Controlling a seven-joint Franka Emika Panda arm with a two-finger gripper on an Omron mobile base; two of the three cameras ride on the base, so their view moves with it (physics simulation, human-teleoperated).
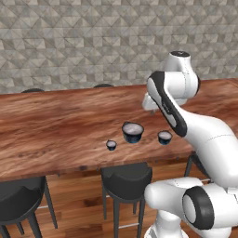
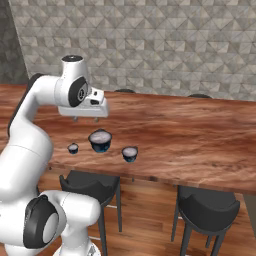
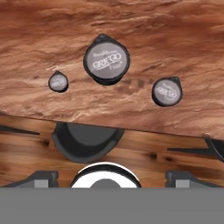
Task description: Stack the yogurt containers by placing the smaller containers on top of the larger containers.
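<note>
I see a glossy, streaky wood-grain counter (image 1: 56, 125). The three yogurt containers (image 3: 106, 59) look like smooth dark plastic with matt, foil-like grey lids. At six o'clock from them sits a matt black stool (image 1: 126, 179). Wall (image 1: 83, 42): rough faceted stone.

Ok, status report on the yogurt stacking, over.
End effector open, empty, hovering above the counter. Big cup, medium cup, tiny cup all standing apart, nothing stacked. Nothing between the end effector and the cups.

3 cups (image 1: 133, 132) apart on counter (image 1: 56, 125).
</note>
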